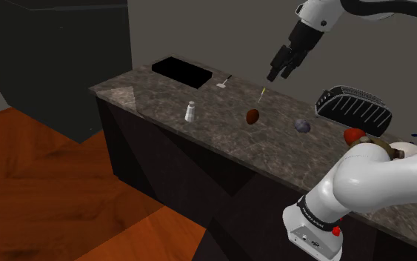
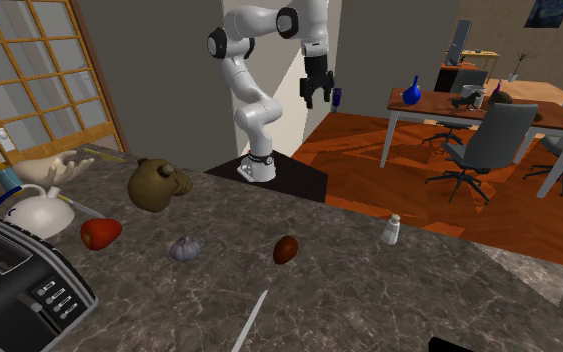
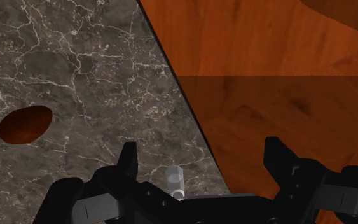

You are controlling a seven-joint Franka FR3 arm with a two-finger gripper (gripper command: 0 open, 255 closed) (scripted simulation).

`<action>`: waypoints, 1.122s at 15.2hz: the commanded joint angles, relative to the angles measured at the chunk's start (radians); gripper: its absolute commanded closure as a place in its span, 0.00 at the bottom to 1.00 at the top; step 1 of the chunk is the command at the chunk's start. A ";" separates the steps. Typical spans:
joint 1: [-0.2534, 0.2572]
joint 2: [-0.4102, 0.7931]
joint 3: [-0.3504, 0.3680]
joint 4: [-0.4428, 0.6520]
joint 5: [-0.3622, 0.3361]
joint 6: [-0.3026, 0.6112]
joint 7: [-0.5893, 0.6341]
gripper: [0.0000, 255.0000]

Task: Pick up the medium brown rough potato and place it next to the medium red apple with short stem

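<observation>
My hand (image 1: 279, 72) hangs spread and empty, high above the table (image 1: 221, 124) — the potato (image 3: 25, 124) lies below it, off past one finger, not between the two.

The arm (image 1: 377, 174) rises from its base and arches over. The gripper (image 1: 279, 74) hangs high, angled downward, with its fingers (image 3: 128, 162) spread apart.
</observation>
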 commanded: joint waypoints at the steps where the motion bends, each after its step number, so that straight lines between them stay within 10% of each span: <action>1: 0.000 0.000 0.000 0.000 0.000 0.000 0.000 0.00; 17: -0.157 0.564 0.031 0.133 -0.100 0.270 0.384 0.00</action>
